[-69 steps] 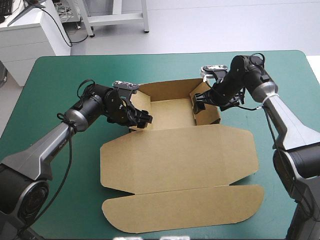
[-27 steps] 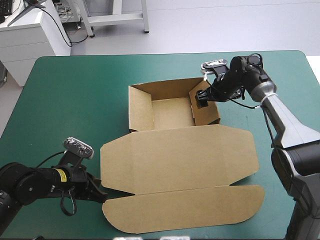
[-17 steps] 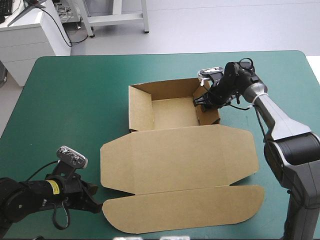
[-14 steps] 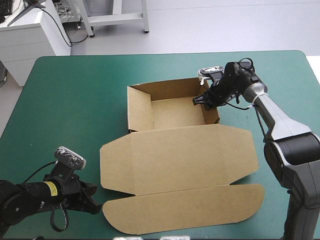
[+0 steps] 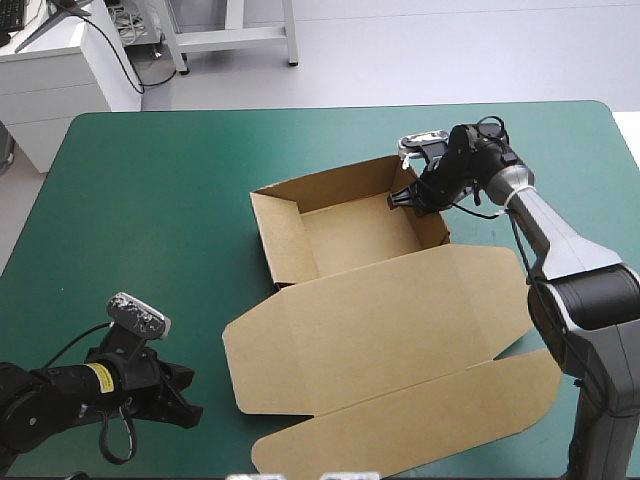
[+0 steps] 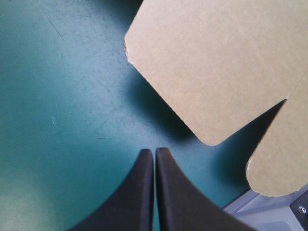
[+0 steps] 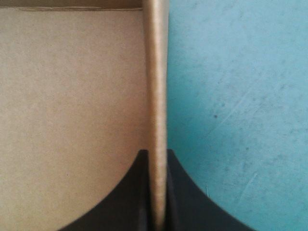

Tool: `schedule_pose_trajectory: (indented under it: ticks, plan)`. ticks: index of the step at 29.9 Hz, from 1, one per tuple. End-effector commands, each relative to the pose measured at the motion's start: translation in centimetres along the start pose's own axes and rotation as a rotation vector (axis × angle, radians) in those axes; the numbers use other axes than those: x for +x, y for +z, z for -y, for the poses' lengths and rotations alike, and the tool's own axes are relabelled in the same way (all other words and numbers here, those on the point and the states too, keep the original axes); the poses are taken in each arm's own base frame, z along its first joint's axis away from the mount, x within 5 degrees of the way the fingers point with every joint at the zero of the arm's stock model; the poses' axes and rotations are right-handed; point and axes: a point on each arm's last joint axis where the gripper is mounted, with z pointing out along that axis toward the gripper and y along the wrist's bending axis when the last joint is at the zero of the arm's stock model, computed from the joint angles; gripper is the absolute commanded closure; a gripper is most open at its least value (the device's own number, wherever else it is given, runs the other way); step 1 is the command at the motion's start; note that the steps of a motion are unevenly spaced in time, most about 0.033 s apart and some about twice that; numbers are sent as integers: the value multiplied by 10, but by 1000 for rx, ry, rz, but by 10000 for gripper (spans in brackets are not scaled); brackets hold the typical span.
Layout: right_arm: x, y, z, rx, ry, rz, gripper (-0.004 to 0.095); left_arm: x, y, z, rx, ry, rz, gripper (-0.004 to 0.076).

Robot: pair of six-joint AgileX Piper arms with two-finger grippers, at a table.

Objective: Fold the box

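Observation:
The brown box (image 5: 360, 235) stands as an open tray with its walls raised, and its lid (image 5: 380, 320) lies flat toward the near edge, skewed to the right. My right gripper (image 5: 408, 197) is shut on the tray's right wall near the far corner. In the right wrist view the wall's edge (image 7: 156, 72) runs straight between the black fingers (image 7: 139, 192), with the tray floor (image 7: 72, 96) on one side. My left gripper (image 5: 188, 403) hangs above the table at the near left, shut and holding nothing. In its own view the left gripper (image 6: 154, 153) points at the lid's rounded corner (image 6: 211, 130), a short gap away.
The lid's outer flap (image 5: 420, 430) reaches close to the table's near edge. In the left wrist view that flap (image 6: 284, 154) ends near the table's edge (image 6: 269, 211). Teal-green cover (image 5: 150, 220) stretches left of the tray.
The right gripper has shut on the tray's right wall, and the whole box has swung round, its lid shifting right. Earlier the left arm drew back from the tray's left wall to the near left.

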Motion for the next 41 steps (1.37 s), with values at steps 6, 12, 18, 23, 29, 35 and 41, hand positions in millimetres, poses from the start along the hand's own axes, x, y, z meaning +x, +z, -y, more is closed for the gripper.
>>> schedule_pose_trajectory:
  ticks: [6,12,18,23,29,35,41]
  plan:
    - [-8,-90,77,204,110,287,927,-10,-6,2,14,-4,80,732]
    - [22,-134,165,344,328,382,927,-10,-6,2,14,-4,80,732]
    - [67,-158,232,439,531,372,927,-11,-6,2,13,-4,93,732]
    - [93,-173,262,497,594,369,919,-13,-6,2,10,-3,122,732]
    - [103,-180,274,511,637,393,782,-14,-7,2,8,-2,131,732]
    - [103,-180,274,512,636,392,543,-15,-7,2,8,-2,137,732]
    - [104,-180,274,509,638,385,73,-15,-7,2,7,6,137,732]
